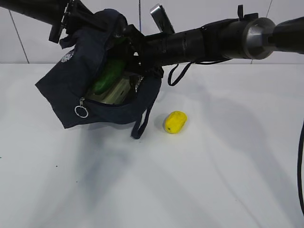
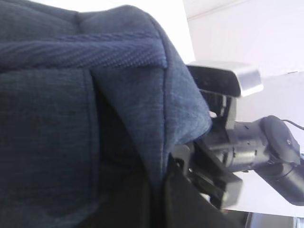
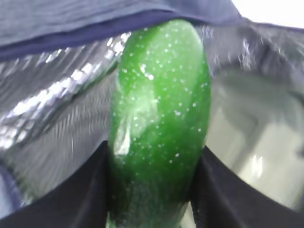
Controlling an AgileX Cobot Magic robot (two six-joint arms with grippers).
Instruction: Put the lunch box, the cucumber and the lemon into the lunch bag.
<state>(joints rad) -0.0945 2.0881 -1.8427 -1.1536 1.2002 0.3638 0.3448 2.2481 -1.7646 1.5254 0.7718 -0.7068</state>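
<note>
From outside, my right gripper [image 1: 127, 59] is inside the open lunch bag [image 1: 71, 95] near the table's [image 1: 213, 180] back-left edge, the lemon [image 1: 175, 122] just beside it. Left wrist: my left gripper [image 2: 183, 159] is pinched tight on navy fabric. Right wrist: fingers [image 3: 71, 199] half-spread, clamping the cucumber [image 3: 161, 118] against silver lining.

Bright even light, soft table [image 1: 228, 180] shadows; wrist views blurred.
</note>
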